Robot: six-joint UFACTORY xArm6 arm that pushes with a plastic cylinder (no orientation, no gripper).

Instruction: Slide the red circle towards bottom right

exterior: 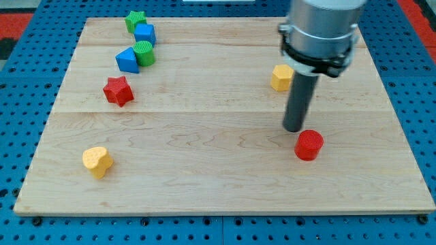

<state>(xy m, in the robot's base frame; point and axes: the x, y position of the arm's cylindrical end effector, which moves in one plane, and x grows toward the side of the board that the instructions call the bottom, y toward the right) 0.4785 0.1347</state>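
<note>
The red circle [308, 144], a short red cylinder, sits on the wooden board [204, 170] at the view's right, below the middle. My tip [293, 128] rests on the board just to the upper left of the red circle, very close to it or touching its edge. The dark rod rises from the tip to the grey arm body at the view's top right.
A yellow block [281, 77] lies behind the rod, partly hidden. A red star [118, 90] is at the left. A green star [135, 20], blue cube [145, 33], green cylinder [144, 52] and blue wedge [127, 60] cluster at top left. A yellow heart [97, 161] is at bottom left.
</note>
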